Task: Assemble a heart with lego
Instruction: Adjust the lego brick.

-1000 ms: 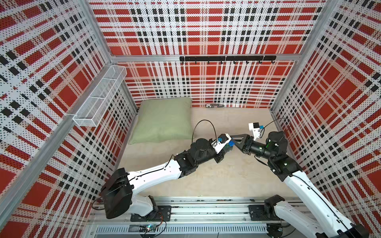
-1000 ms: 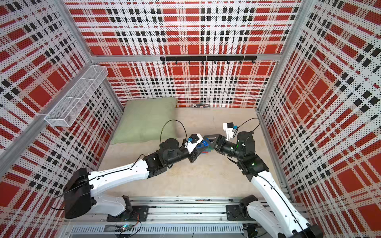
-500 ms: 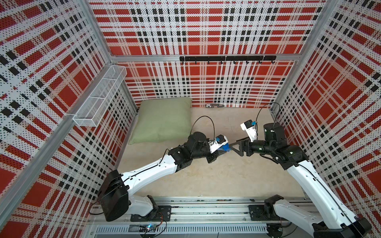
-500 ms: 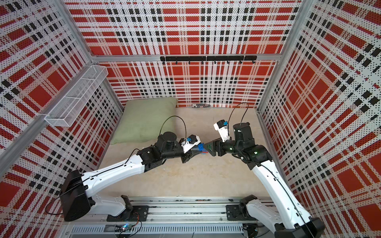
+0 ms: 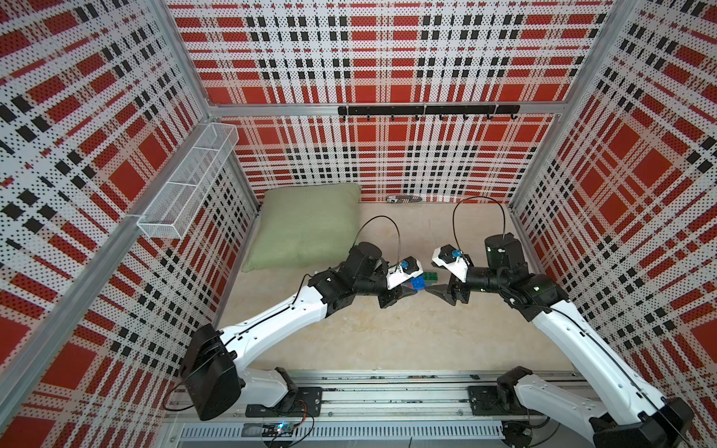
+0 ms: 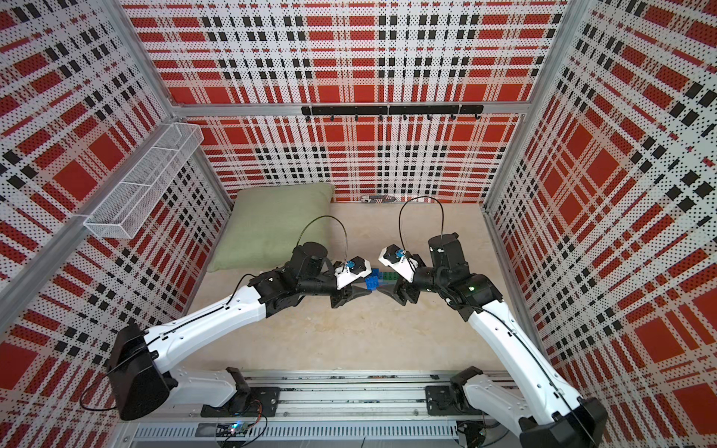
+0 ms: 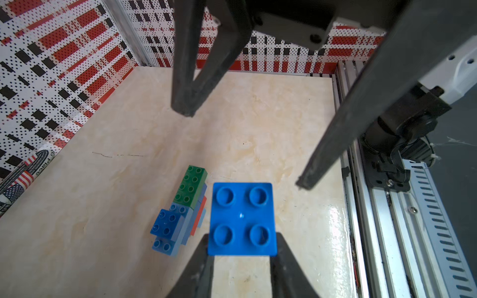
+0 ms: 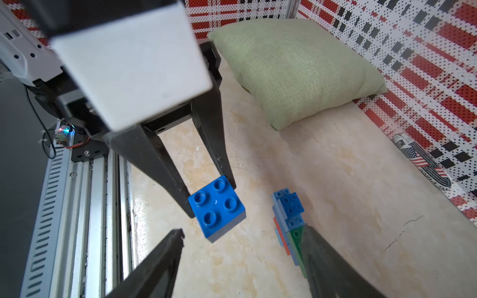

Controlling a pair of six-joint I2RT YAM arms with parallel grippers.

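In a top view the left tool (image 5: 414, 290) clamps a blue brick (image 5: 418, 282). The right tool (image 5: 434, 290) gapes opposite, with the heart (image 5: 430, 276) on the worktop (image 5: 388, 329) just behind both tips. Right wrist view: its finger (image 8: 325, 260) covers the heart's green end. Since 1 second ago, the right wrist has turned.

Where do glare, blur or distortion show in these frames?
Left wrist view: glare on the table beside the rail; blue brick sharp. Right wrist view: close white camera housing looks soft. Both top views: even light, plaid walls bowed by the wide lens.
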